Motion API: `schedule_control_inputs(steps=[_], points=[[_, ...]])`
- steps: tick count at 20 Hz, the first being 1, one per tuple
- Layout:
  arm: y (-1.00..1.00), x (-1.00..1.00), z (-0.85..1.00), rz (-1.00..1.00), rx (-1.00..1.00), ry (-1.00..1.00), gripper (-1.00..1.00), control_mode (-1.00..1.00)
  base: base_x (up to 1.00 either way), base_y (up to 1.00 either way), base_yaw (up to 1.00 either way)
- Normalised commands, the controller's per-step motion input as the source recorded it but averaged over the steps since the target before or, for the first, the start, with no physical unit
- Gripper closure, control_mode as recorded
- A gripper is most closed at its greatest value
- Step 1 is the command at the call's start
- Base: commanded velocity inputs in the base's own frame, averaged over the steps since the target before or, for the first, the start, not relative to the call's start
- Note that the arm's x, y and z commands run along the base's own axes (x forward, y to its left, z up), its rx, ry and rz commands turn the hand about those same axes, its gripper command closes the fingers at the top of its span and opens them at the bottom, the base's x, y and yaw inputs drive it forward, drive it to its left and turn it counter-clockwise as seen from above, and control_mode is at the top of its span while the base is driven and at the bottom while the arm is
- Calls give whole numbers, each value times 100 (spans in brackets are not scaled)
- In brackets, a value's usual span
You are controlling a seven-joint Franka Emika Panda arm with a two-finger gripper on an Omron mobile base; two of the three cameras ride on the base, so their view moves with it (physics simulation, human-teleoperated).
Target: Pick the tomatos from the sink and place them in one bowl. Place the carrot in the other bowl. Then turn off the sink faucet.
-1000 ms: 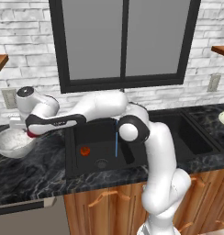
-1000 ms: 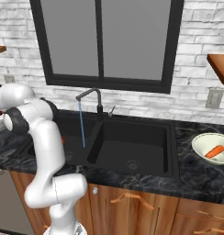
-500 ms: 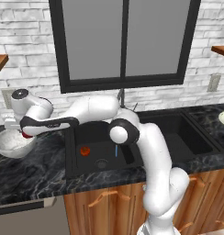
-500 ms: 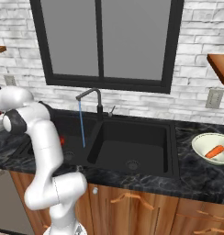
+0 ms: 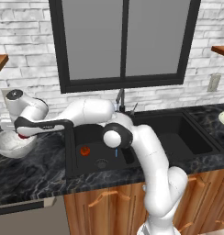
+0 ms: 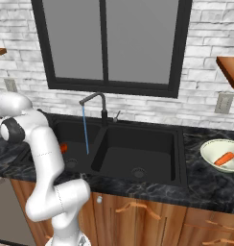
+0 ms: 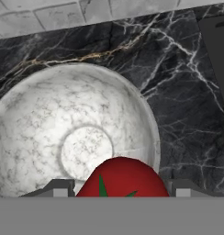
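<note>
My gripper is shut on a red tomato with a green stem, held just above the near rim of the mottled grey-white bowl. In the left base view the arm reaches far left, and the gripper holds the tomato over that bowl. A second tomato lies in the left basin of the black sink. The carrot rests in the pale bowl on the right counter. Water runs from the dark faucet.
Dark marbled counter surrounds the grey-white bowl, with a white brick wall close behind it. A wooden shelf hangs above the right counter. The window stands behind the sink.
The arm has swung a little further left, carrying the tomato over the grey-white bowl. The jaws have kept the same width.
</note>
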Motion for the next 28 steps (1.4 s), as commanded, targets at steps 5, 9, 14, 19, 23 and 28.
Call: schedule_control_inputs(steps=[5, 9, 14, 19, 23, 28], points=[[3, 0, -27, 0, 0, 0, 100, -100, 0, 0, 0], [0, 0, -20, 0, 0, 0, 100, -100, 0, 0, 0], [0, 0, -13, 0, 0, 0, 100, -100, 0, 0, 0], [1, 0, -8, 0, 0, 0, -100, -100, 0, 0, 0], [0, 0, 0, 0, 0, 0, -100, -100, 0, 0, 0], [-1, 0, 7, 0, 0, 0, -100, -100, 0, 0, 0]])
